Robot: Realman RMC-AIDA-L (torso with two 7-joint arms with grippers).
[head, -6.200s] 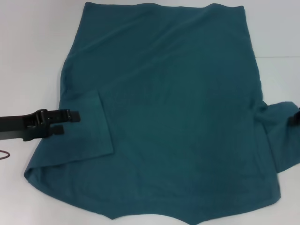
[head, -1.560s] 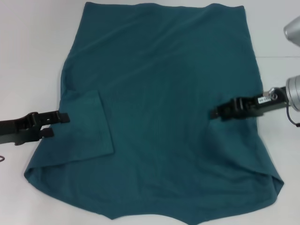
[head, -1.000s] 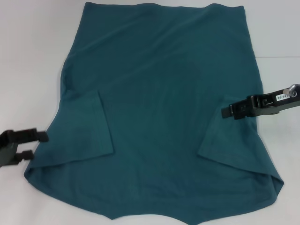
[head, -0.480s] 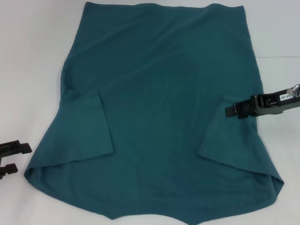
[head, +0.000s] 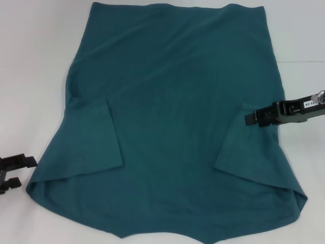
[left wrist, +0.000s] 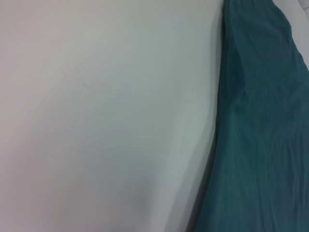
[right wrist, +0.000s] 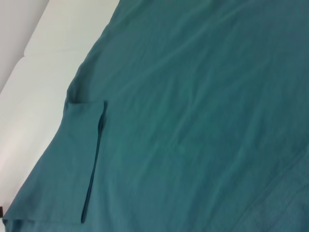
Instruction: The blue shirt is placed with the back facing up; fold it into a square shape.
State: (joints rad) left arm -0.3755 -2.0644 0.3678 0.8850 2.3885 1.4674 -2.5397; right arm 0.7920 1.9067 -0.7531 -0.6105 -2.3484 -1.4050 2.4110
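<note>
My head camera looks forward and down from high up, so I see almost the whole blue shirt (head: 172, 122) on the white table (head: 30, 61), with the left gripper (head: 14, 173) at one edge and the right gripper (head: 250, 118) at the other. My left wrist camera sits close and low, showing mostly table and only the shirt's left edge. My right wrist camera looks across the shirt at the folded-in left sleeve (right wrist: 79, 164), which my head camera sees too.

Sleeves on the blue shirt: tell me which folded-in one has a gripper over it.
The sleeve on the robot's right: the right gripper sits over its upper edge. The left sleeve lies bare, with the left gripper off the blue shirt on the table.
</note>
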